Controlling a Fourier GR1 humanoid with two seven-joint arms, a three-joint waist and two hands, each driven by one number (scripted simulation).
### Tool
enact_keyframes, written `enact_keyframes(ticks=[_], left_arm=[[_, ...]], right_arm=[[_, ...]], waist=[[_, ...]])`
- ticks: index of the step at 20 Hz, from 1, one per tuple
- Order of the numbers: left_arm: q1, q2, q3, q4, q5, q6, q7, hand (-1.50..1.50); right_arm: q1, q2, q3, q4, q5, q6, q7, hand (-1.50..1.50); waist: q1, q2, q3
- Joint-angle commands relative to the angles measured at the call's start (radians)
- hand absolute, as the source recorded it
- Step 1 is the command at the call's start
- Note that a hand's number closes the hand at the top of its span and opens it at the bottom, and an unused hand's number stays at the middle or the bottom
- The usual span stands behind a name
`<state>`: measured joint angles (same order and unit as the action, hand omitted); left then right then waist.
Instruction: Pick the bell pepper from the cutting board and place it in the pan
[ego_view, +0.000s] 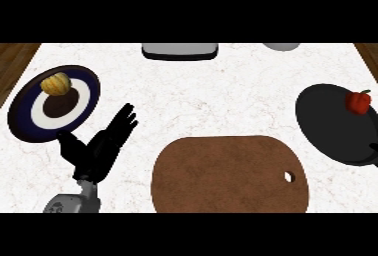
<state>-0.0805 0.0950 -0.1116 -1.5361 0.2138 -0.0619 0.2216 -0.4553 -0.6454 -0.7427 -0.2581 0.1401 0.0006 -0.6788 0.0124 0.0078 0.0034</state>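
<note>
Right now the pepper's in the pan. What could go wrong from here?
1. The red bell pepper sits by the black round pan's right rim, not its middle; a knock might roll it out.
2. The open left robot hand stands beside the dark blue round plate; a careless sweep could hit it.
The right robot hand is out of view.

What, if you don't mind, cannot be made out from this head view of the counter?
- Right hand: not in the head view at all.
- Cutting board: its near side is cut off by the lower edge.
- Pan: its handle runs off the right edge.
- Grey-and-white thing and pale round thing: cut off by the upper edge, so what they are cannot be told.
</note>
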Motion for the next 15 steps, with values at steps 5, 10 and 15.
enact_keyframes(ticks=[5, 10, 15], left_arm=[[0.006, -0.001, 0.001, -0.069, 0.005, 0.011, 0.081, 0.0], [-0.014, -0.03, 0.004, -0.011, -0.022, 0.015, 0.044, 0.0], [-0.013, -0.056, -0.016, -0.047, -0.054, 0.033, 0.048, 0.0]], right_arm=[[0.152, -0.086, 0.008, 0.025, -0.045, 0.258, -0.133, -1.5], [0.214, -0.074, 0.058, -0.037, -0.07, 0.303, -0.146, -1.5], [0.223, -0.063, 0.093, -0.07, -0.103, 0.293, -0.115, -1.5]], waist=[[-0.004, -0.004, -0.001], [-0.013, -0.008, -0.003], [-0.013, -0.008, -0.004]])
